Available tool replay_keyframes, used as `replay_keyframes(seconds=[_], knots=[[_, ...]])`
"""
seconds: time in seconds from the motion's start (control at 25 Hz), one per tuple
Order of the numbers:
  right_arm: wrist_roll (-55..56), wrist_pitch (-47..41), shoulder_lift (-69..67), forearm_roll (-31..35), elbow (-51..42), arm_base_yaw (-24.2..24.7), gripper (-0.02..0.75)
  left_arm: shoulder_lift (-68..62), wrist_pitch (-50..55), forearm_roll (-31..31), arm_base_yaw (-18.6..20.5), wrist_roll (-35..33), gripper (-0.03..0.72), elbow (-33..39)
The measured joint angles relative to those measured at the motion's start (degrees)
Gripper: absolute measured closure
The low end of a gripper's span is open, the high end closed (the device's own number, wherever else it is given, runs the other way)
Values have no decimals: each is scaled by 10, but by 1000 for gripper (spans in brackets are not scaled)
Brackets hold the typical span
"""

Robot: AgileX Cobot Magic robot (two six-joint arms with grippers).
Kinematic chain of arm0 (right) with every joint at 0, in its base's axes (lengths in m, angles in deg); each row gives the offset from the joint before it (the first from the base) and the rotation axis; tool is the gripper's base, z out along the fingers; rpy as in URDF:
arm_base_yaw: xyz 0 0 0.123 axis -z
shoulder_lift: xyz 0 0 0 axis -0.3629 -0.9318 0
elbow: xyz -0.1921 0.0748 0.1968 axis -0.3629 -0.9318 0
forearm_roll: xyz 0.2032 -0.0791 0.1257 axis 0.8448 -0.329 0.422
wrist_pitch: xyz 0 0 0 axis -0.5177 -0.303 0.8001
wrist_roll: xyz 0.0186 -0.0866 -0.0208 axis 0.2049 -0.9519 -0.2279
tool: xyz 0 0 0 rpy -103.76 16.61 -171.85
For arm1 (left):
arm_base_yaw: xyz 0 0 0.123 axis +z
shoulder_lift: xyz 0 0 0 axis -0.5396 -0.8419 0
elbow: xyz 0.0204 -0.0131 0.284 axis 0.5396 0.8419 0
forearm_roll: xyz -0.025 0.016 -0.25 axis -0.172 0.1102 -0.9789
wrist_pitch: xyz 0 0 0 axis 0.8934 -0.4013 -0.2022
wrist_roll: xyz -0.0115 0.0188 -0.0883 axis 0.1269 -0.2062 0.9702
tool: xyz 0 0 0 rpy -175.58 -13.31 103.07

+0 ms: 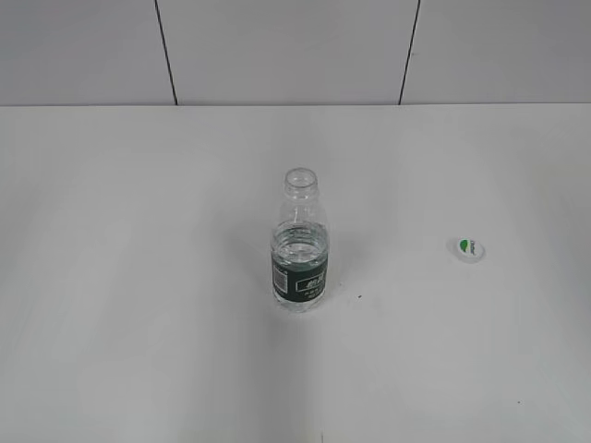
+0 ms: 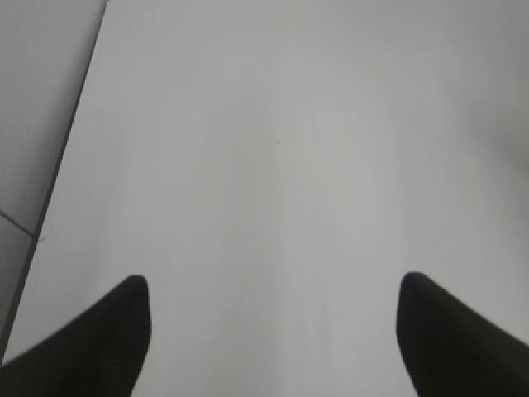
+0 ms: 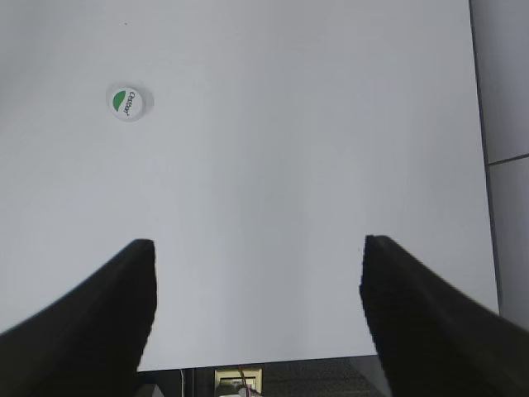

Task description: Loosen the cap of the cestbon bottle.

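Observation:
The cestbon bottle [image 1: 300,245] stands upright in the middle of the white table, its mouth open with no cap on it. The cap [image 1: 471,248], white with a green mark, lies on the table to the bottle's right, apart from it. It also shows in the right wrist view [image 3: 128,102] at upper left. My left gripper [image 2: 273,289] is open and empty over bare table. My right gripper [image 3: 258,252] is open and empty, well back from the cap. Neither gripper shows in the exterior view.
The white table [image 1: 138,305] ends at a tiled wall behind. In the right wrist view the table's edge [image 3: 264,364] shows between the fingers, with a socket below it. The left wrist view shows the table's left edge [image 2: 58,174].

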Motion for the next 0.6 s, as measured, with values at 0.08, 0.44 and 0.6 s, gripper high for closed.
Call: replay_keyframes(seconds=[0.08, 0.44, 0.6], knots=[[0, 0, 31, 0, -15, 0, 150, 49, 2, -2, 0, 0, 140, 15], [-2, 7, 222, 0, -103, 0, 150, 182, 19, -17, 0, -3, 146, 28], [-3, 11, 316, 3, -163, 0, 150, 220, 19, -34, 0, -4, 148, 47]])
